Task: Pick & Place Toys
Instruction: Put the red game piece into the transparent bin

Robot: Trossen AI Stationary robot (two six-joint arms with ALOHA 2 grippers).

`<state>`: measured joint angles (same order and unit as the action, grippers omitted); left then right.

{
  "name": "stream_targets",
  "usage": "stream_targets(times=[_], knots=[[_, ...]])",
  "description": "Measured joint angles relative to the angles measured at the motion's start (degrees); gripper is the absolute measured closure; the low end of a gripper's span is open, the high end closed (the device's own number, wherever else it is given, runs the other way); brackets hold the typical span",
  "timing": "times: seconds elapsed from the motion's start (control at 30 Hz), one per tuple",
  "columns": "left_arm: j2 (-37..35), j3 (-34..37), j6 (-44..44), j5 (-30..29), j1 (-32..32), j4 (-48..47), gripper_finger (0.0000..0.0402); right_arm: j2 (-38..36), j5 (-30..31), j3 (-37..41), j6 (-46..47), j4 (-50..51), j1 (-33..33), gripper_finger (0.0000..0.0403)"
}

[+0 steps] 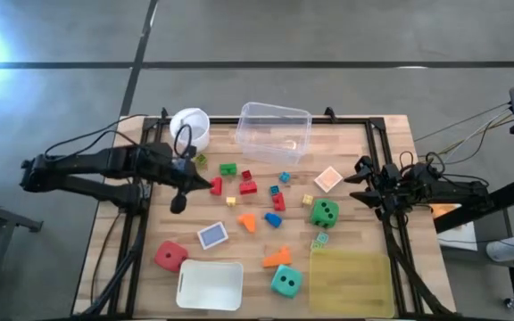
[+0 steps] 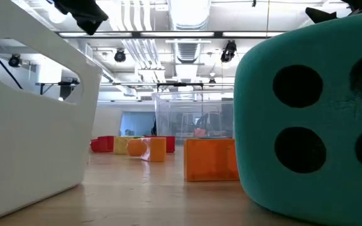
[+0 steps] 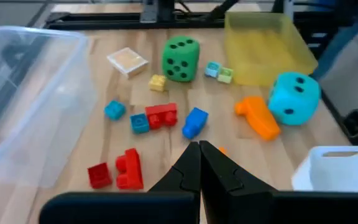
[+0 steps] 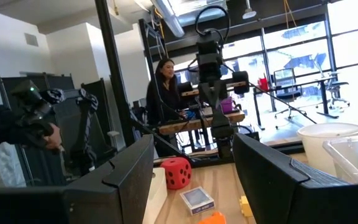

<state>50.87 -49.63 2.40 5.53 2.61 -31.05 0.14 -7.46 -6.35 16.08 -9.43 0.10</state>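
Hovering left end effector (image 1: 178, 204), pinched, over toys (image 1: 248, 187)

Bright ceiling lights (image 2: 187, 19) glare in the low view. The near teal die (image 2: 313, 119) looks blurred. Daylight flares on the floor at far left.

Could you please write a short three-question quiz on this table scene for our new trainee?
1. True or false: the left gripper is shut.
2. Which die lies nearest the yellow tray: A red, B teal, C green?
3. Fill in: the clear tub stands beside the white ____.

Key:
1. True; it hovers empty over the blocks.
2. B, the teal die.
3. Cup.
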Motion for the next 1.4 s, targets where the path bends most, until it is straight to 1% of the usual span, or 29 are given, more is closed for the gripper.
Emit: stream_targets(times=[0.13, 0.23, 0.3, 0.37, 0.43, 0.5, 0.6, 0.67, 0.8, 0.9, 0.97, 1.03, 1.2, 1.27, 1.4], knots=[[1.0, 0.02, -8.14, -3.09, 0.36, -0.07, 0.0393, 0.0, 0.0, 0.0, 0.0, 0.0, 0.0, 0.019], [2.04, 0.02, -14.81, -3.4, 0.48, 0.23, 0.0358, 0.0, -0.07, 0.0, 0.06, 0.02, 0.0, 0.019], [3.25, 0.02, -22.0, -4.87, 0.48, 0.29, 0.0326, 0.0, -0.09, 0.0, 0.77, 0.02, 0.0, 0.019], [4.93, 0.02, -30.84, -6.44, 0.5, -0.01, 0.0295, 0.0, -0.09, 0.0, 1.6, 0.02, 0.0, 0.019], [7.51, -0.02, -40.51, -7.5, 0.54, -1.55, 0.0272, 0.0, -0.09, 0.0, 2.44, 0.02, 0.0, 0.019], [10.48, -0.02, -47.51, -7.43, 0.57, -3.98, 0.0261, 0.0, -0.09, 0.0, 3.29, 0.02, 0.0, 0.019], [15.0, -0.01, -52.68, -5.67, 0.63, -5.56, 0.0257, 0.0, -0.07, 0.0, 3.45, -0.02, 0.0, 0.019], [17.34, 0.0, -54.24, -4.61, 0.76, -5.51, 0.0256, 0.0, -0.07, 0.0, 3.45, -0.03, 0.0, 0.019], [20.29, 0.0, -57.16, -4.44, 1.73, -5.43, 0.0256, 0.0, -0.07, 0.0, 3.45, -0.07, 0.0, 0.019], [20.96, 0.02, -59.76, -4.47, 2.82, -4.4, 0.0256, 0.0, -0.07, 0.0, 3.47, -0.11, 0.0, 0.019], [20.85, 0.02, -59.89, -4.47, 3.36, -2.78, 0.0256, 0.0, -0.09, 0.0, 3.45, -0.11, 0.0, 0.019], [20.49, 0.02, -59.41, -4.43, 4.13, -2.24, 0.0256, 0.0, -0.09, 0.0, 3.45, -0.1, 0.0, 0.019], [20.16, 0.02, -53.95, -4.49, 5.32, -2.2, 0.0256, 0.0, -0.35, 0.0, 3.45, -0.09, 0.0, 0.019], [20.16, 0.02, -53.59, -4.47, 5.33, -1.92, 0.0252, 0.0, -0.45, 0.0, 3.48, -0.04, 0.0, 0.019], [20.16, 0.04, -52.23, -4.76, 5.39, -1.16, 0.0223, 0.0, -0.55, 0.0, 3.45, -0.04, 0.0, 0.019]])
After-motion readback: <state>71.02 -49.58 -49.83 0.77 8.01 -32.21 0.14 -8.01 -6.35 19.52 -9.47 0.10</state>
